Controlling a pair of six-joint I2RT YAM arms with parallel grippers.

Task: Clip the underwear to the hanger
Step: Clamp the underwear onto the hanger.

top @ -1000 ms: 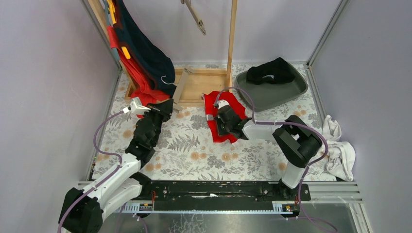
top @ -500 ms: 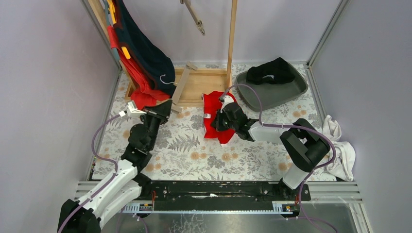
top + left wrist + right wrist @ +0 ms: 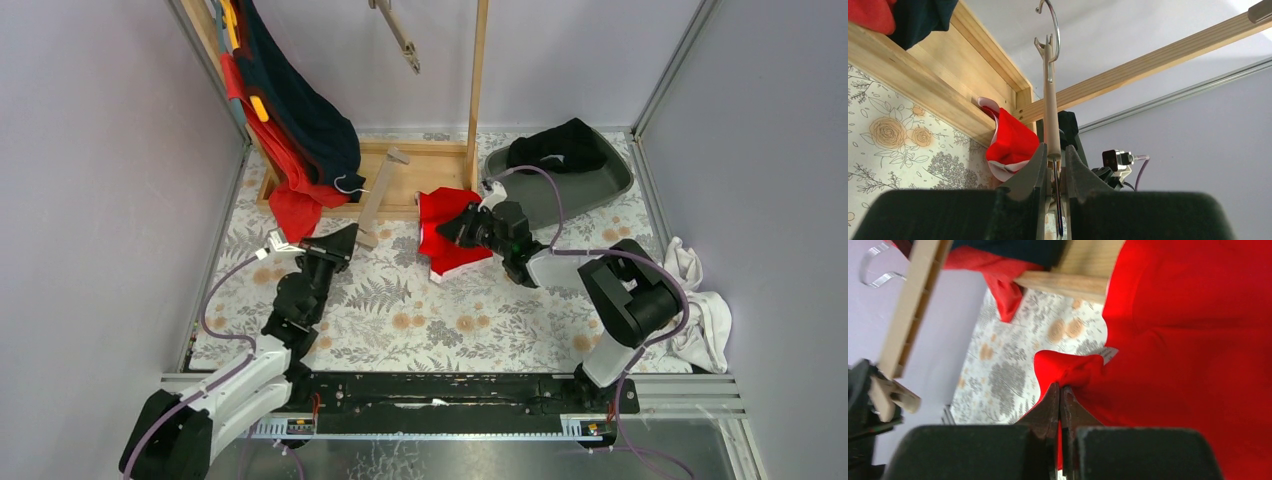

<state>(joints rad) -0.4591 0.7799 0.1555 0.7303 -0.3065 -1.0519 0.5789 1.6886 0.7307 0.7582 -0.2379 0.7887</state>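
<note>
1. Well, the red underwear lies bunched near the middle of the flowered table. It is partly lifted, just in front of the wooden rack base.
2. The right gripper is pinched tight on a fold at the garment's edge.
3. The left gripper is clamped on the wooden hanger, which sits at about ten o'clock from the underwear.
4. The cloth looks light, soft and floppy, so I'd expect it to sag and slide. It is best held by a doubled edge, pulled taut and fed flat into a clip.
</note>
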